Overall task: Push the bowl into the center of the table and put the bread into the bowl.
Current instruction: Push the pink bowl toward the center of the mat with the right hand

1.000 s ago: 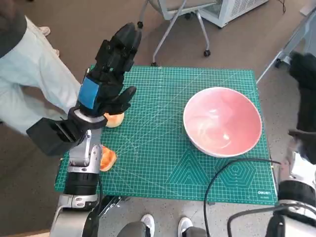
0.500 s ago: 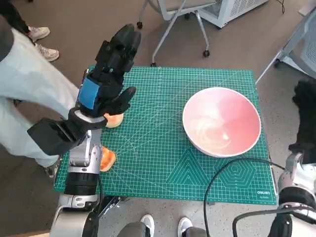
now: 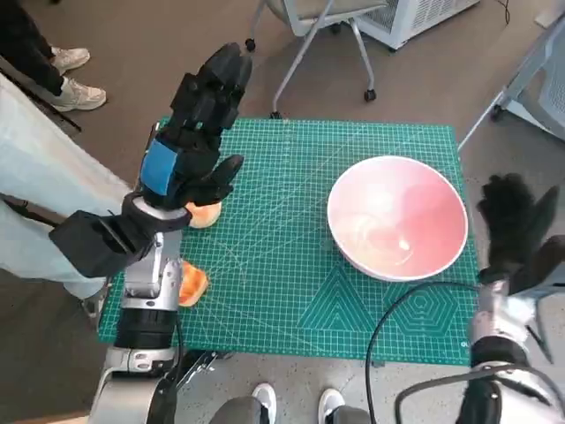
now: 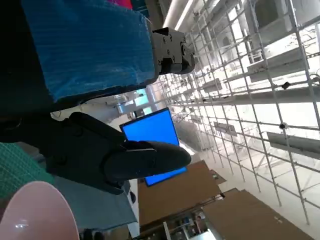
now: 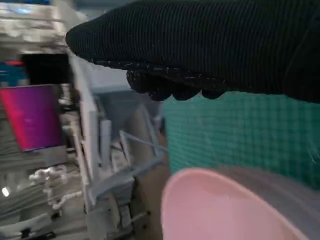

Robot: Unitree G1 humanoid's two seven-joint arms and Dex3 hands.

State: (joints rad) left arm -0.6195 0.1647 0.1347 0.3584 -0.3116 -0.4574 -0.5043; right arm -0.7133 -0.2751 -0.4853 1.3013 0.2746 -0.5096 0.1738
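Mat (image 3: 291,291) on the bench carries white lettering at its near right corner, too small to read. One pink bowl (image 3: 397,216), sitting right of centre on the mat. Two bread pieces: one (image 3: 205,213) under my left robot hand (image 3: 196,132), one (image 3: 191,283) beside my left forearm. Left robot hand raised, fingers spread, holding nothing. Right robot hand (image 3: 514,221), fingers apart and empty, has come in just off the bowl's right rim; a second ago it was farther off.

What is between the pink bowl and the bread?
Only bare green mat, as the head view shows. The bowl sits far right; the bread lies at the left edge, under the left hand.
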